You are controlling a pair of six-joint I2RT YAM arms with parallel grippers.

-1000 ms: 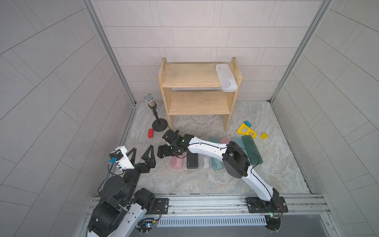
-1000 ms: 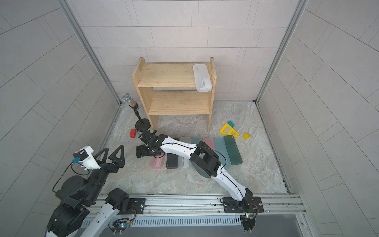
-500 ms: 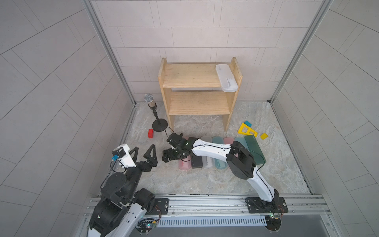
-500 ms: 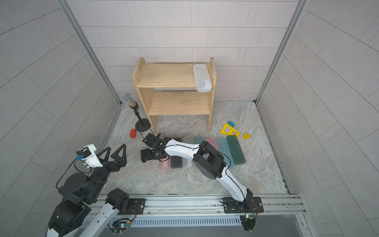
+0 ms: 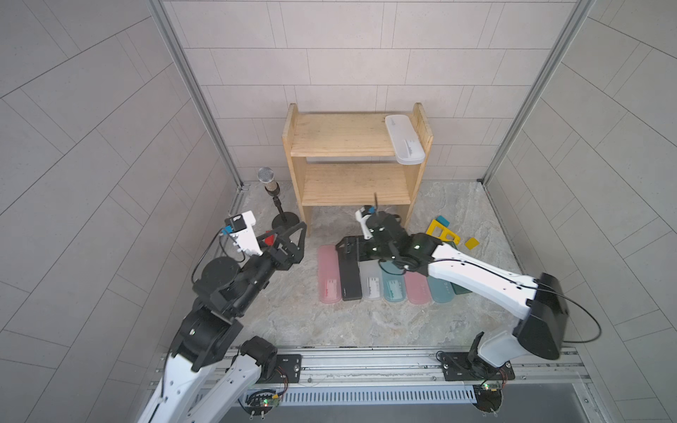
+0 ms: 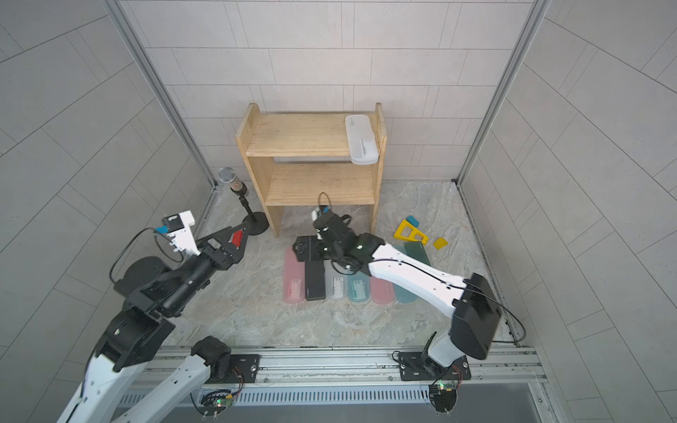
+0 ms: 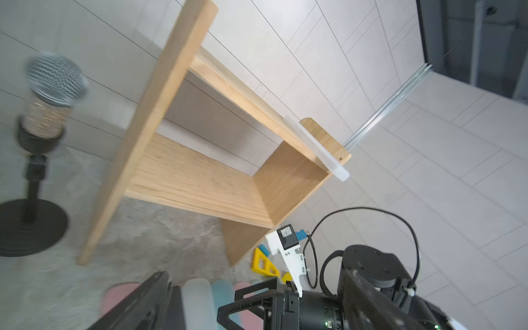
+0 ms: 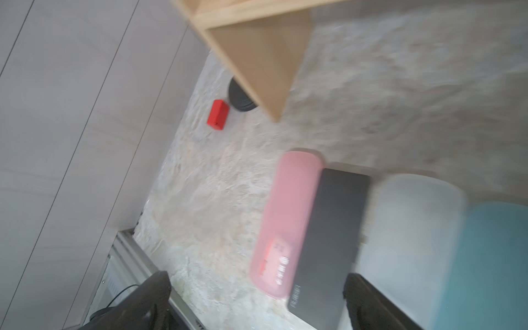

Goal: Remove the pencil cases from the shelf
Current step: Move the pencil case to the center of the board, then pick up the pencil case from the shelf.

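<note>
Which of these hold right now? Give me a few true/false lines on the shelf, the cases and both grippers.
1. A white case lies on the top tier of the shelf. True.
2. The lower tier holds a pink case. False: it is bare.
3. The right gripper is shut on the black case. False: it is open over that case's far end, holding nothing.
4. A row of seven cases lies on the floor. True.
5. The left gripper is open and empty. True.
6. The red block sits on the shelf. False: it is on the floor near the microphone stand.
</note>
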